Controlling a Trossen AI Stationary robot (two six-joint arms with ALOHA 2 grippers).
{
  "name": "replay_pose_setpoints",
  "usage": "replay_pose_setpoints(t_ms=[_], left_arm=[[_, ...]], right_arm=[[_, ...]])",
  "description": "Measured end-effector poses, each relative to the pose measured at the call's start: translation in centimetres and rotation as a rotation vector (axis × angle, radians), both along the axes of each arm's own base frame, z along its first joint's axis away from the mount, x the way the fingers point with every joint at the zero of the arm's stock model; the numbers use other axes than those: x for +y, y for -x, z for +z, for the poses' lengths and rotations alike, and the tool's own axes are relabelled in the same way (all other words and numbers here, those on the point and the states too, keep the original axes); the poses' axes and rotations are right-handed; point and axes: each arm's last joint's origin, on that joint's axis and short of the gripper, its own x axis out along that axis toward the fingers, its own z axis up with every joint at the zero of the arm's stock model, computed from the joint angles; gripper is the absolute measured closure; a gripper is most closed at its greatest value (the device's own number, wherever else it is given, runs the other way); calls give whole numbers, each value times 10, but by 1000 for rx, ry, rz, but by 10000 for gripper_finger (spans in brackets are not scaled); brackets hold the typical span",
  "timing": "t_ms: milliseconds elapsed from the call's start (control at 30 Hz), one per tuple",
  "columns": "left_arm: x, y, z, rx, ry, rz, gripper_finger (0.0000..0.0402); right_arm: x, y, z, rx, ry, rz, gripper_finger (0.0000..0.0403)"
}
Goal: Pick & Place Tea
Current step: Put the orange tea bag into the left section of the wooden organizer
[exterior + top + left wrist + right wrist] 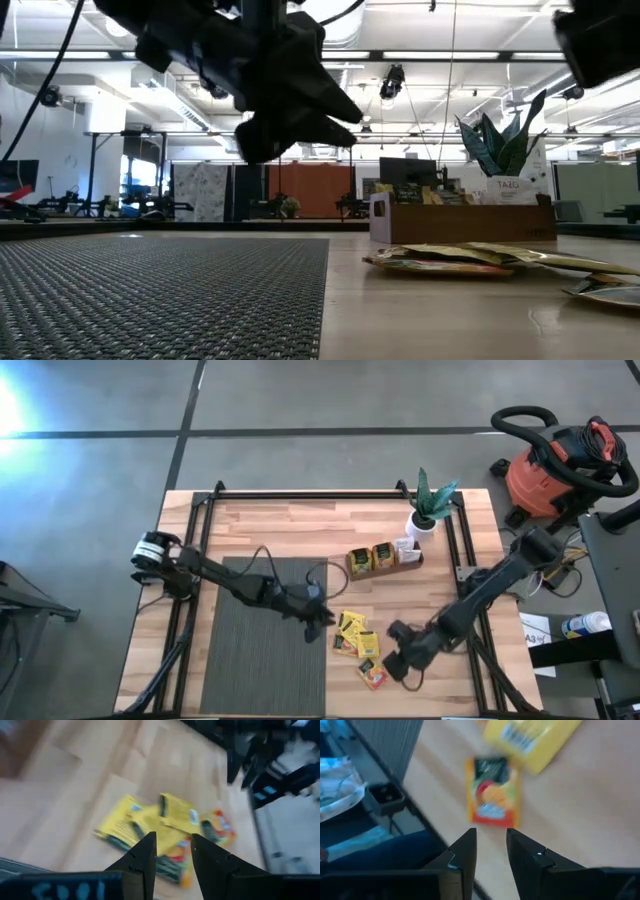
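In the high view, two yellow sachets (pixel 371 558) are seen already standing in the wooden tray (pixel 412 561) at centre right, while a loose pile of sachets (pixel 355 637) is left on the table at lower centre, between the left gripper (pixel 318 620) and the right gripper (pixel 398 658). In the left wrist view, the pile is seen just beyond the narrowly parted, empty fingers (pixel 141 857). In the right wrist view, an orange sachet (pixel 493 791) is seen just ahead of the right gripper's fingers (pixel 462 854), which are narrowly parted and hold nothing.

A dark ribbed mat (pixel 268 650) covers the near left part of the wooden table (pixel 300 525). A potted plant (pixel 428 508) in a white pot stands at the far right of the table. Off the table, an orange shop vacuum (pixel 555 465) sits on the grey floor (pixel 90 480).
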Motion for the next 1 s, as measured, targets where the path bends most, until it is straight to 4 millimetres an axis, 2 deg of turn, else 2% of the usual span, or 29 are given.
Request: replay_pose_setpoints(t_ms=[133, 233, 333, 500, 700, 900, 1000], left_arm=[[-33, -4, -11, 22, 76, -34, 287], [-58, -11, -11, 15, 96, -78, 287], [-76, -22, -11, 2, 99, -109, 287], [-91, -46, -20, 37, 119, -99, 287], [-105, -75, -41, 159, 167, -118, 287], [-113, -87, -54, 281, 117, -86, 287], [-113, -89, -52, 263, 111, -77, 287]], right_arm=[[28, -8, -23, 24, -21, 11, 296], [46, -11, -43, 87, 8, 2, 296], [60, -15, -53, 97, 36, -18, 293], [75, -19, -50, 94, 85, -65, 289], [74, -11, -37, 180, 184, -110, 290], [82, -14, -25, 125, 196, -134, 292], [85, -19, -33, 114, 231, -140, 297]])
